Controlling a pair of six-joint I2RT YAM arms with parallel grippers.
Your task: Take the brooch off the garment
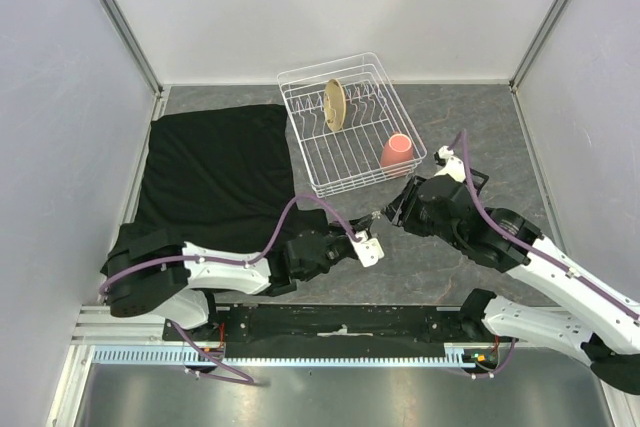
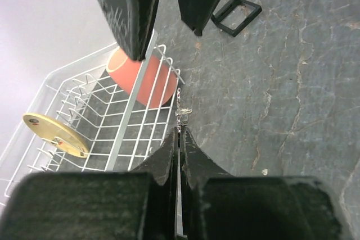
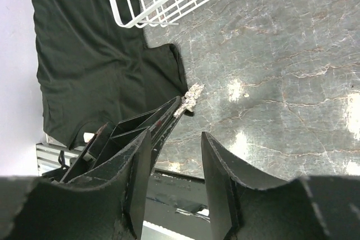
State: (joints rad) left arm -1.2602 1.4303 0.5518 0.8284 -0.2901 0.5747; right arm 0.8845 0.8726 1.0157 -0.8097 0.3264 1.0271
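Left end effector is clenched on the brooch, gripping it by the thin metal part, with the small whitish head sticking out just past the fingertips. In the right wrist view the brooch is a pale, glinting speck at the tip of those dark fingers; its petals are too small to make out clearly, though it looks like a tiny cluster. It hangs over the bare grey stone tabletop, off the garment and just beside the garment's nearest corner, not touching it as far as the views show.

The garment lies spread and wrinkled across the left of the tabletop, and the left arm reaches out over its near edge.

The right end effector is released, its two fingers spread and holding nothing. It points at the brooch from the other side, near it but apart.

Beyond both arms stands a white wire dish rack, its left edge by the garment. A pink cup sits upside down in its near right corner and a tan plate stands on edge near the back. The stone to the right of the rack is bare.
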